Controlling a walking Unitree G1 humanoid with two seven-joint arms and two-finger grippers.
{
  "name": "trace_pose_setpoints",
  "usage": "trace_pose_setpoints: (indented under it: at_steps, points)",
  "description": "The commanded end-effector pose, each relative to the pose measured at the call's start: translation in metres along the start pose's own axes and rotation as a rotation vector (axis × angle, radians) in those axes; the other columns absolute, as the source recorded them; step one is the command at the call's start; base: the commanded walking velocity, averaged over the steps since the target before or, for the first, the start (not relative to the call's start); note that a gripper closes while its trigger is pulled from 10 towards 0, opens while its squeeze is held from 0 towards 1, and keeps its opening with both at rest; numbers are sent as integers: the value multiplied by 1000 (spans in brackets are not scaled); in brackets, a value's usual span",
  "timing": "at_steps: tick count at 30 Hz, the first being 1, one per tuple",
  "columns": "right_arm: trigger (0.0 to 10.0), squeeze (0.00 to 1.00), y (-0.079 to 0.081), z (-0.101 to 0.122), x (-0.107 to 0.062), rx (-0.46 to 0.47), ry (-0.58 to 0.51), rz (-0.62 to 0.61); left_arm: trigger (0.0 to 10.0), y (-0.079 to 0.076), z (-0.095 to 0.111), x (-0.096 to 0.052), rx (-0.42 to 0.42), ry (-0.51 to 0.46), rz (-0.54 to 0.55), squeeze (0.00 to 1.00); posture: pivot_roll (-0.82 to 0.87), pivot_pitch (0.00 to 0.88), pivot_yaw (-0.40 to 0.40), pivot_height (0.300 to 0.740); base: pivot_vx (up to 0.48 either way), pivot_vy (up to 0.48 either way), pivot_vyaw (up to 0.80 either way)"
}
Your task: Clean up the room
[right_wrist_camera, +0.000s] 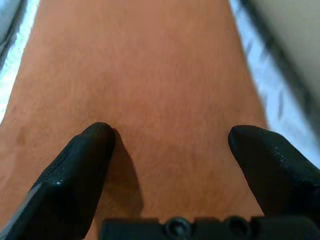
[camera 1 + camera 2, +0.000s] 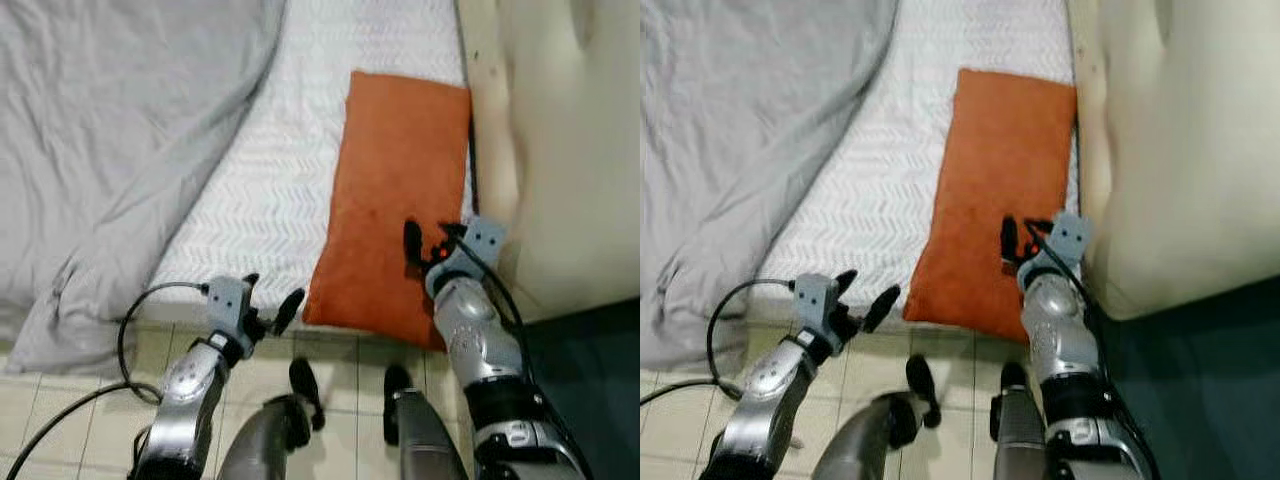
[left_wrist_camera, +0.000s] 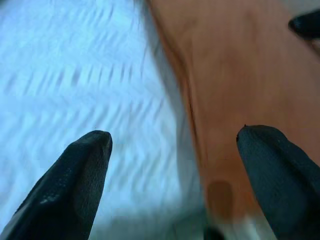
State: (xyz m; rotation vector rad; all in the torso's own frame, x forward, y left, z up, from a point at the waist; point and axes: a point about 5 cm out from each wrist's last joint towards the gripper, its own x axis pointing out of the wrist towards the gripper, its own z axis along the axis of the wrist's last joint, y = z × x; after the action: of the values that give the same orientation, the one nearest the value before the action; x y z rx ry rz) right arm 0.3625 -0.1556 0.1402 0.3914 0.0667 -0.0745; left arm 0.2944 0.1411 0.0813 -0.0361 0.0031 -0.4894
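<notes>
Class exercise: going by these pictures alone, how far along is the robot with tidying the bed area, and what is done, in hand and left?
Done: nothing clearly finished. In hand: the right gripper is open over the orange pillow, and the left gripper is open at its near corner; neither grips it. Left: the pillow overhangs the mattress edge, and the grey blanket lies crumpled.

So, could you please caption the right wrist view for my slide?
Open right gripper poised over the orange pillow on the white mattress.

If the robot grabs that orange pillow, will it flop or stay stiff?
The orange pillow looks soft and flat, so it would probably sag and feel light. Its cloth looks fuzzy, so likely not slippery. The right pincer, open, is over its near end.
</notes>
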Motion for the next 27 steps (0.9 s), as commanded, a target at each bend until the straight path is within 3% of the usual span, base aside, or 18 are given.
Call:
trace_pose_setpoints:
  at_steps: [1, 4, 5, 8, 14, 16, 17, 18, 21, 23, 24, 26, 27]
  points:
    - [10000, 0, 0, -9, 1, 53, 64, 10, 10000, -4, -8, -11, -3, 36, -17, 0, -89, 435, 68, 740, 0, 0, 0]
    - [10000, 0, 6, 1, 4, 59, 55, 50, 10000, -8, -9, -18, -43, 52, -8, 0, -84, 431, 66, 740, 0, 0, 0]
    - [10000, 0, 28, 31, 4, -87, -7, 153, 10000, -14, -13, -30, -71, 81, -9, 0, -79, 424, 57, 740, 0, 0, 0]
    - [10000, 0, 37, 45, 3, -160, -46, 195, 10000, -17, -15, -36, -79, 97, -12, 0, -80, 422, 55, 740, 0, 0, 0]
    - [10000, 0, 48, 44, 4, -30, 17, 244, 10000, -27, -22, -40, -124, 135, -11, 0, -75, 421, 51, 740, 0, 0, 0]
    - [10000, 0, 49, 39, 4, -5, 67, 249, 10000, -29, -23, -42, -130, 147, -10, 0, -75, 421, 51, 740, 0, 0, 0]
    - [10000, 0, 47, 19, 4, 38, 163, 244, 10000, -33, -26, -45, -149, 169, -22, 0, -70, 427, 47, 740, 0, 0, 0]
    - [10000, 0, 47, 19, 4, 38, 163, 244, 10000, -33, -26, -45, -149, 169, -22, 0, -70, 427, 47, 740, 0, 0, 0]
    - [10000, 0, 42, -11, 5, 72, 272, 230, 10000, -35, -32, -44, -159, 176, -37, 0, -66, 434, 43, 740, 0, 0, 0]
    - [10000, 0, 40, -30, 5, 41, 302, 226, 10000, -31, -34, -38, -127, 183, -26, 0, -70, 442, 41, 740, 0, 0, 0]
    - [10000, 0, 37, -51, 3, -20, 321, 225, 10000, -29, -28, -30, -95, 167, -10, 0, -70, 442, 41, 740, 0, 0, 0]
    - [10000, 0, 36, -56, 2, -33, 327, 226, 10000, -29, -26, -29, -89, 161, -7, 0, -70, 442, 41, 740, 0, 0, 0]
    - [10000, 0, 33, -64, 0, -82, 343, 210, 10000, -30, -23, -27, -79, 154, -13, 0, -61, 447, 45, 740, 0, 0, 0]
